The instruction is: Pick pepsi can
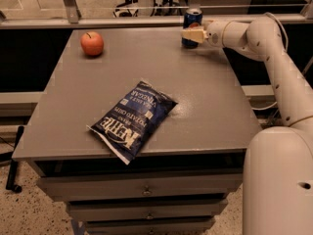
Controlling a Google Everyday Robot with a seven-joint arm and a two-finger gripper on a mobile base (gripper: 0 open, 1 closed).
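The pepsi can (192,15) is a small dark-blue can with a silver top. It stands upright at the far edge of the grey table (205,97), right of centre. My gripper (190,35) reaches in from the right on the white arm (266,43) and is right at the can, covering its middle. The can's middle is hidden behind the gripper.
A red apple (92,43) sits at the far left of the table. A dark-blue chip bag (133,119) lies flat near the front middle. Drawers (146,190) are below the table top. A rail (122,21) runs behind the table's far edge.
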